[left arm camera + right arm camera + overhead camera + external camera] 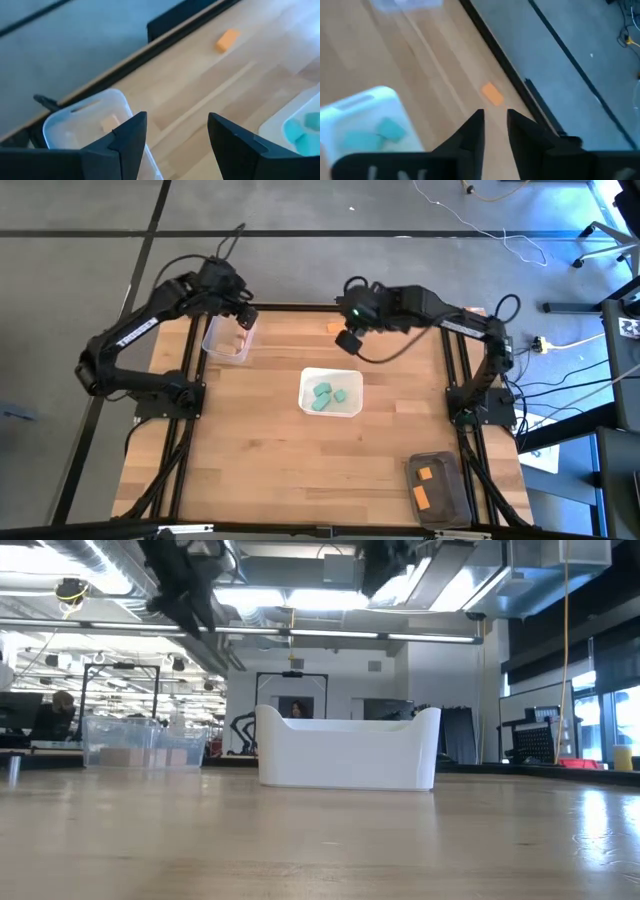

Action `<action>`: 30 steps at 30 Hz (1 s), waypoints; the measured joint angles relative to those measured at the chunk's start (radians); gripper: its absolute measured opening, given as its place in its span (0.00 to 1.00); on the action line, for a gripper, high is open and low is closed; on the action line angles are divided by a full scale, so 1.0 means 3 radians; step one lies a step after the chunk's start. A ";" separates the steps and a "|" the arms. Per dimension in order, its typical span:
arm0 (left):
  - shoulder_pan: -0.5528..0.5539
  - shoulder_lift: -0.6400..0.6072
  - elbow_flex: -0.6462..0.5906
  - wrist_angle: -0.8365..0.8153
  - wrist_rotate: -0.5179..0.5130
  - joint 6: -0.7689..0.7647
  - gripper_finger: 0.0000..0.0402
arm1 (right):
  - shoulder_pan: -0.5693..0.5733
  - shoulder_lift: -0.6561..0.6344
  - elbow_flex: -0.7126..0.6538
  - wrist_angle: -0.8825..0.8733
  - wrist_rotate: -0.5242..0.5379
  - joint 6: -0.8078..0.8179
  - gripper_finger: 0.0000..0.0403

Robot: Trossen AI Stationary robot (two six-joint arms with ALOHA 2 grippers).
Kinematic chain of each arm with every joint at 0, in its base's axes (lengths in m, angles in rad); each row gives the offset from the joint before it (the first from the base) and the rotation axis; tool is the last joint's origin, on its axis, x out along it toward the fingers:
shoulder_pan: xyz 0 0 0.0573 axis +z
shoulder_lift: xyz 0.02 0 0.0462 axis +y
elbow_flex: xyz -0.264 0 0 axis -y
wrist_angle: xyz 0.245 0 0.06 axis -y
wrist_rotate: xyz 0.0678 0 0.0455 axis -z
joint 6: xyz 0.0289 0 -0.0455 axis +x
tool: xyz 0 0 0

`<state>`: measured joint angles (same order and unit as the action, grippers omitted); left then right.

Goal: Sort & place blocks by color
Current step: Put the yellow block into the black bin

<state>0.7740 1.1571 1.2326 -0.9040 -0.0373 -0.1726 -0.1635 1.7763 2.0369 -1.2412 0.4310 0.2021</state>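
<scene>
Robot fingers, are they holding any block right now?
No. The left gripper is open and empty above the clear tub. The right gripper holds nothing; the orange block lies loose on the table.

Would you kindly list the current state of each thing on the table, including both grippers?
Left gripper: fingers open, empty, above the clear tub.
Right gripper: fingers narrowly apart, empty, near the loose orange block.
Clear tub: upright, pale wood blocks inside.
White tray: upright, holding teal blocks.
Loose orange block: lying on the table, unsorted.
Dark tray: holding two orange blocks.
</scene>
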 joint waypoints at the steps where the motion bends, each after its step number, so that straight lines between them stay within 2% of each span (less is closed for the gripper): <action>1: -0.0019 -0.0041 0.0027 -0.0004 -0.0001 0.0000 0.50 | -0.0082 0.0039 0.0000 -0.0020 -0.0063 -0.0106 0.21; 8: -0.0055 -0.0142 0.0096 -0.0002 -0.0002 0.0000 0.50 | -0.0584 0.0241 0.0000 -0.0002 -0.0260 -0.0816 0.36; 9: -0.0055 -0.0140 0.0096 -0.0002 -0.0002 -0.0006 0.50 | -0.0658 0.0271 0.0000 0.0003 -0.0374 -0.0943 0.38; 14: -0.0054 -0.0138 0.0096 -0.0004 -0.0004 -0.0029 0.50 | -0.1007 0.0472 0.0000 0.0127 -0.1378 -0.1792 0.42; 17: -0.0054 -0.0138 0.0096 -0.0002 0.0007 -0.0031 0.50 | -0.1164 0.0651 0.0000 0.0277 -0.1680 -0.2357 0.42; 23: -0.0054 -0.0138 0.0096 -0.0002 0.0019 -0.0068 0.50 | -0.1387 0.1043 0.0000 0.0437 -0.1768 -0.2955 0.40; 30: -0.0054 -0.0137 0.0096 -0.0002 0.0088 0.0075 0.50 | -0.1564 0.1491 0.0000 0.0440 -0.1767 -0.2979 0.39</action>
<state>0.7578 1.1161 1.2613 -0.9047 -0.0109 -0.1502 -0.6326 2.2237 2.0369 -1.1091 -0.0990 -0.6917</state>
